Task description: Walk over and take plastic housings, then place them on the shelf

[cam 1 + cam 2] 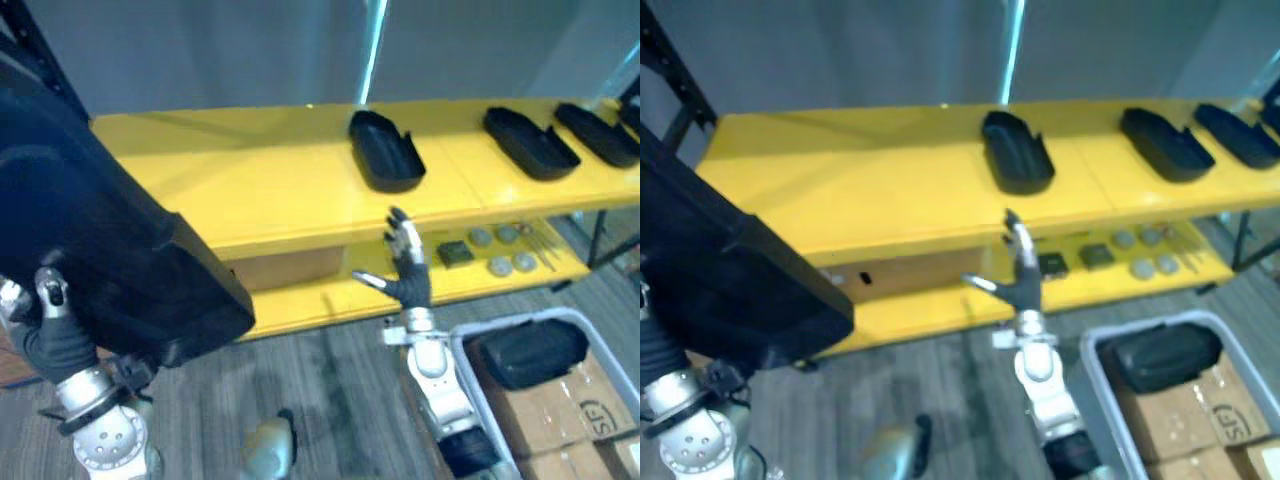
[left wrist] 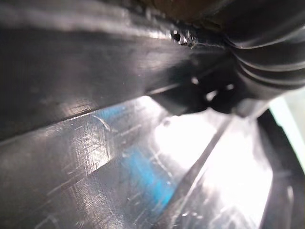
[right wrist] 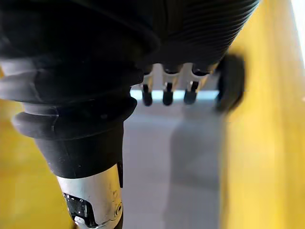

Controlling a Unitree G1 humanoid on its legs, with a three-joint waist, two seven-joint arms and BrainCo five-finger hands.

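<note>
At 9 o'clock in your head view, a big black housing point(image 1: 110, 240) is carried high and tilted. The left robot hand point(image 1: 52, 335) sits at its lower edge, around 8 o'clock, taking the weight. That robot hand is clasped round the rim, not only propping it.

Across 12 o'clock runs the yellow shelf point(image 1: 260, 190). The left half of its top board is bare, which looks like the natural spot for the carried piece. From 12 towards 2 o'clock, four more housings lie flat and spaced apart on that board: the first housing point(image 1: 385, 150), the second housing, the third housing and the fourth housing point(image 1: 598, 133).

Near the centre, the right robot hand point(image 1: 408, 270) is raised before the shelf's front edge. It is spread wide and holds nothing, probably kept free to steady the load.

At 4 o'clock a grey bin point(image 1: 510, 323) holds a spare housing point(image 1: 530, 352), with cardboard boxes point(image 1: 580, 410) at 5 o'clock.
</note>
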